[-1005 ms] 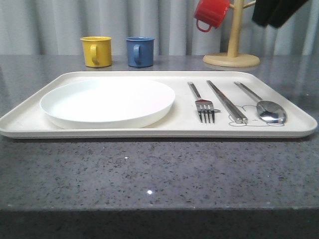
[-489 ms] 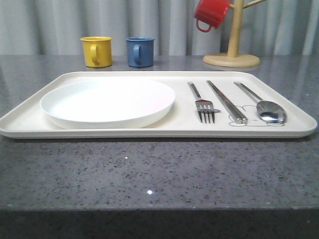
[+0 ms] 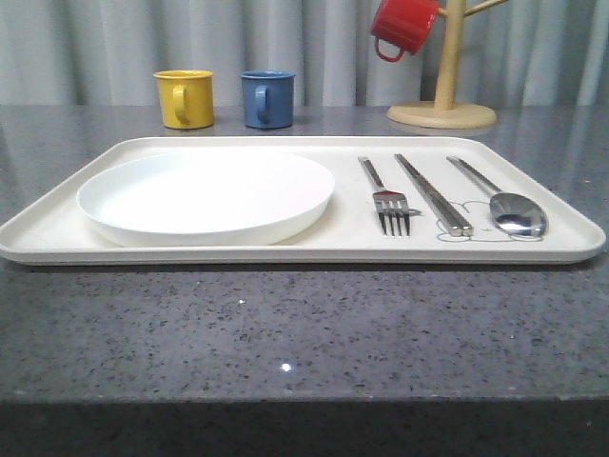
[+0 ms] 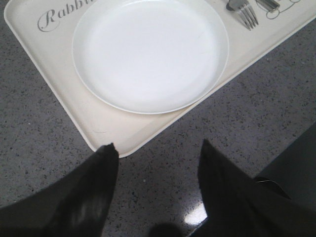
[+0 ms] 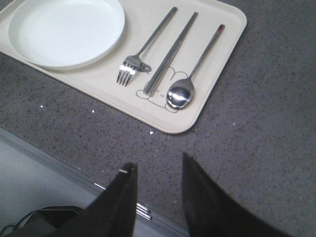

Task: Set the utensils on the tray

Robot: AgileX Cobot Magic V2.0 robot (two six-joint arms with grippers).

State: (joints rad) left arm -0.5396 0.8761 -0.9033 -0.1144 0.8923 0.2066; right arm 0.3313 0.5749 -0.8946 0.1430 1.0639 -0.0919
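1. Utensils lie side by side on the right part of the cream tray (image 3: 57, 233): the four-tined fork (image 3: 385, 198) nearest the round white plate (image 3: 205, 195), the pair of flat chopsticks (image 3: 433, 194) in the middle, and the oval-bowled spoon (image 3: 504, 204) nearest the tray's right rim.
2. All three rest flat inside the raised rim, roughly parallel and apart from one another, handles pointing away from the front camera. In the right wrist view the fork (image 5: 143, 49), chopsticks (image 5: 170, 54) and spoon (image 5: 190, 76) sit over the grey bunny drawing, none hanging over the edge.
3. The plate fills the left part of the tray; the left wrist view shows it (image 4: 150, 52) beside the "Rabbit" script on the tray (image 4: 54, 84), with the fork tines (image 4: 244, 12) just past it.
4. The left gripper (image 4: 155, 158) hovers over the bare grey counter (image 3: 304, 333) just off the tray's near edge, fingers spread and holding nothing.
5. The right gripper (image 5: 158, 170) likewise hangs above the counter near the tray's corner (image 5: 173, 126), fingers parted and empty.
6. Judging from this layout, the task looks finished: every utensil is on the tray and no loose cutlery is visible on the counter. Nothing seems left but retreating the arms.
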